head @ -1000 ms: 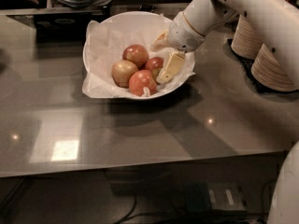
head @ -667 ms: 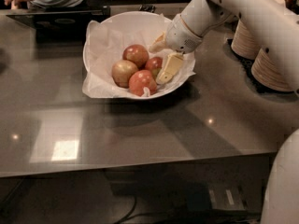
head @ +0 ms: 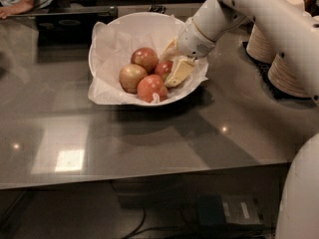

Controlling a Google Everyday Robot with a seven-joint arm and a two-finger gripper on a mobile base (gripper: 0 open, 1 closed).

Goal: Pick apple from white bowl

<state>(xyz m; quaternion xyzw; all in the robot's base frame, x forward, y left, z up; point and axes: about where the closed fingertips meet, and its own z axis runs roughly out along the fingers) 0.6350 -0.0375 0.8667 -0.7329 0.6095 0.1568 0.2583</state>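
Observation:
The white bowl, lined with crumpled white paper, stands at the back middle of the dark table. It holds several apples. The dark red apple lies at the right of the pile, beside a reddish apple, a pale tan-yellow apple and an orange-red apple. My gripper reaches down into the bowl's right side from the upper right. It is open. One pale finger lies in front of the dark red apple on its right and the other is behind it. I cannot tell whether they touch it.
Stacks of beige paper bowls stand at the right, close behind my arm. A person's forearm rests at the far left edge behind a dark tray. The table's front edge runs across the lower part of the view.
The gripper has been closing and the apples stay as they were. The person at the back has shifted to the left.

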